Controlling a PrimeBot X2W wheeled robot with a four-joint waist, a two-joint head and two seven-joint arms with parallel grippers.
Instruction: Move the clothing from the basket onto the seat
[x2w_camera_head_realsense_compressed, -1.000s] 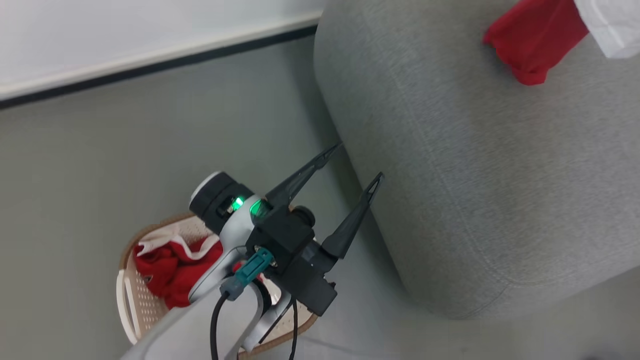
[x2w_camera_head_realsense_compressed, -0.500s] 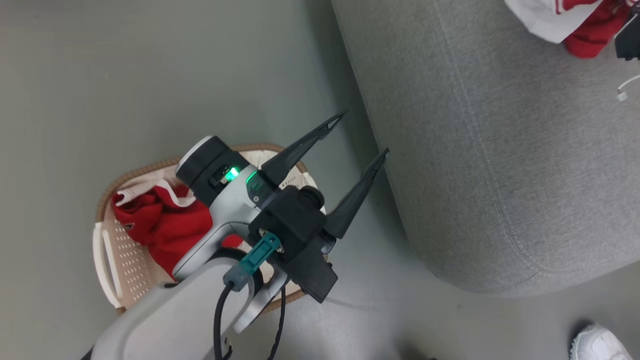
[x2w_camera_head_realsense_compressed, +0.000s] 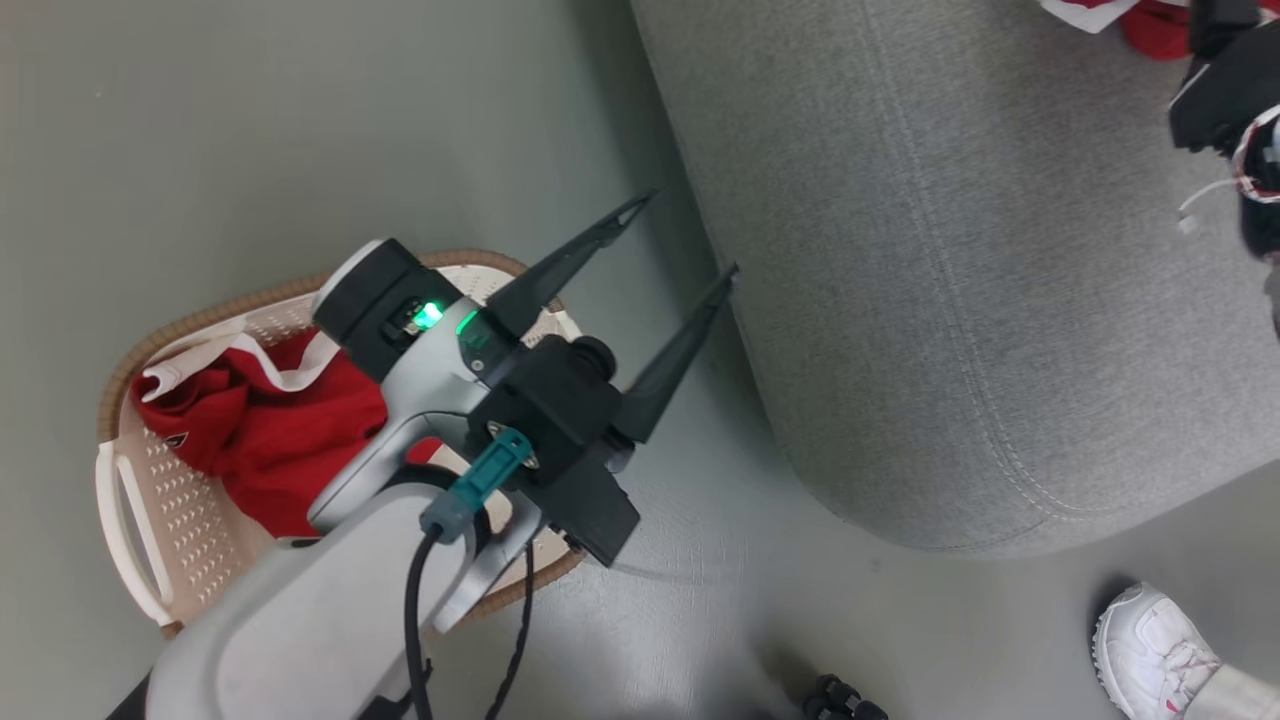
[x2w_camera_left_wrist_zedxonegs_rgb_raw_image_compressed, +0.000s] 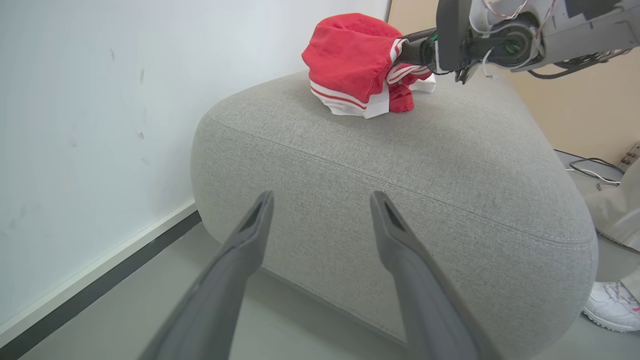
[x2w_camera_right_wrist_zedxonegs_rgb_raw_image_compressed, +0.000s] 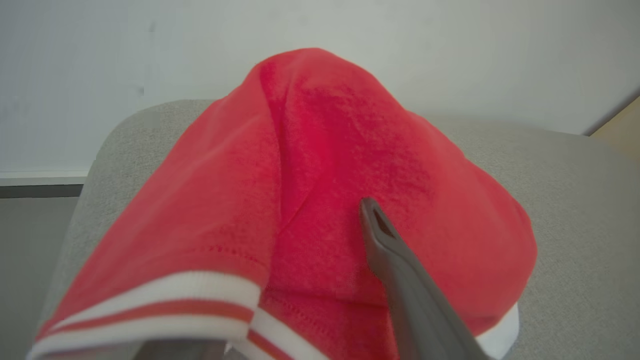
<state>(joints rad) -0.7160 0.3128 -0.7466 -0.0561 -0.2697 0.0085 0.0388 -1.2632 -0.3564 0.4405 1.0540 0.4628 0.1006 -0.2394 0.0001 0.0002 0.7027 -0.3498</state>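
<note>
Red garment (x2w_camera_left_wrist_zedxonegs_rgb_raw_image_compressed: 350, 55) is on the grey seat (x2w_camera_head_realsense_compressed: 950, 250) but draped over the right gripper (x2w_camera_left_wrist_zedxonegs_rgb_raw_image_compressed: 410, 52), jaws spread; backing out might drag it off; left gripper (x2w_camera_head_realsense_compressed: 690, 235) jaws wide, empty, over the floor between basket (x2w_camera_head_realsense_compressed: 200, 315) and seat.

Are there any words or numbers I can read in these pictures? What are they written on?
No text here can be read.
small dark mark on the red garment in the basket: too small and blurred to read.
striped clothing on the seat: no lettering shows.
white shoe on the floor: nothing readable.
</note>
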